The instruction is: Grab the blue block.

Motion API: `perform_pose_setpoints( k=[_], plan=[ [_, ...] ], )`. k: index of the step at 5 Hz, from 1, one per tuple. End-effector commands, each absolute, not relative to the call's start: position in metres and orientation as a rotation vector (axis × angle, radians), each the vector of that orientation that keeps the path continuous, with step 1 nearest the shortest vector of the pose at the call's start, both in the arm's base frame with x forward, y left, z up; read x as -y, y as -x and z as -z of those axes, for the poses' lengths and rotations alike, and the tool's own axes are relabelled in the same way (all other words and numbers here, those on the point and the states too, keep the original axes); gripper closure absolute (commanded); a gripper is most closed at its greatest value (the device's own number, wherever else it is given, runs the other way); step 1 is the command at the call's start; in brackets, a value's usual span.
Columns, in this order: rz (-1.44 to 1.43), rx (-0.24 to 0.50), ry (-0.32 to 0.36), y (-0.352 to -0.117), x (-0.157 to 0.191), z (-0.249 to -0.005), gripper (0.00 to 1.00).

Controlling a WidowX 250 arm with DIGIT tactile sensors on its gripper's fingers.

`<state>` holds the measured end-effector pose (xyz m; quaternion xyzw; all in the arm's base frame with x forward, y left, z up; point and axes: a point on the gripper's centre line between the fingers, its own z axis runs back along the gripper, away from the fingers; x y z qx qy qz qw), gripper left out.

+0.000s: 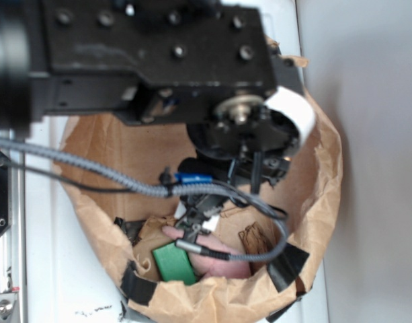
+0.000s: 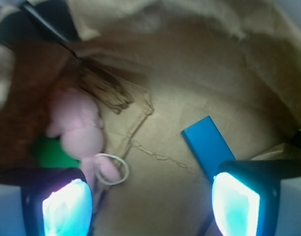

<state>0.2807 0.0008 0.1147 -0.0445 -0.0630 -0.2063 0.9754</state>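
The blue block lies flat on the brown paper floor of a bag, slanted, its near end passing under my right fingertip. My gripper hangs open just above the bag floor, with only bare paper between its glowing pads. In the exterior view the gripper is down inside the bag, and a sliver of the blue block shows behind the cable. The arm hides most of the bag's inside.
A pink plush toy with a white ring lies by my left fingertip, a green block beneath it. The paper bag's walls rise all round, patched with black tape. A grey cable crosses the bag.
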Motion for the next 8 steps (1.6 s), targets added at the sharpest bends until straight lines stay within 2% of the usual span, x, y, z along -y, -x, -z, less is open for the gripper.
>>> perform_pose_setpoints(
  k=[1,2,4,5,6,7,8],
  plan=[
    [0.455,0.155,0.047,-0.304,-0.001,-0.097,0.0],
    [0.562,0.164,0.021,-0.322,-0.005,-0.086,0.0],
    [0.779,0.121,-0.058,-0.328,-0.018,-0.063,0.0],
    [0.813,0.108,-0.079,-0.332,-0.016,-0.065,0.0],
    [0.817,0.073,-0.136,-0.332,-0.018,-0.06,0.0],
    [0.805,0.014,-0.138,-0.331,-0.02,-0.063,0.0],
    [0.805,0.014,-0.138,-0.331,-0.02,-0.063,0.0]
  ],
)
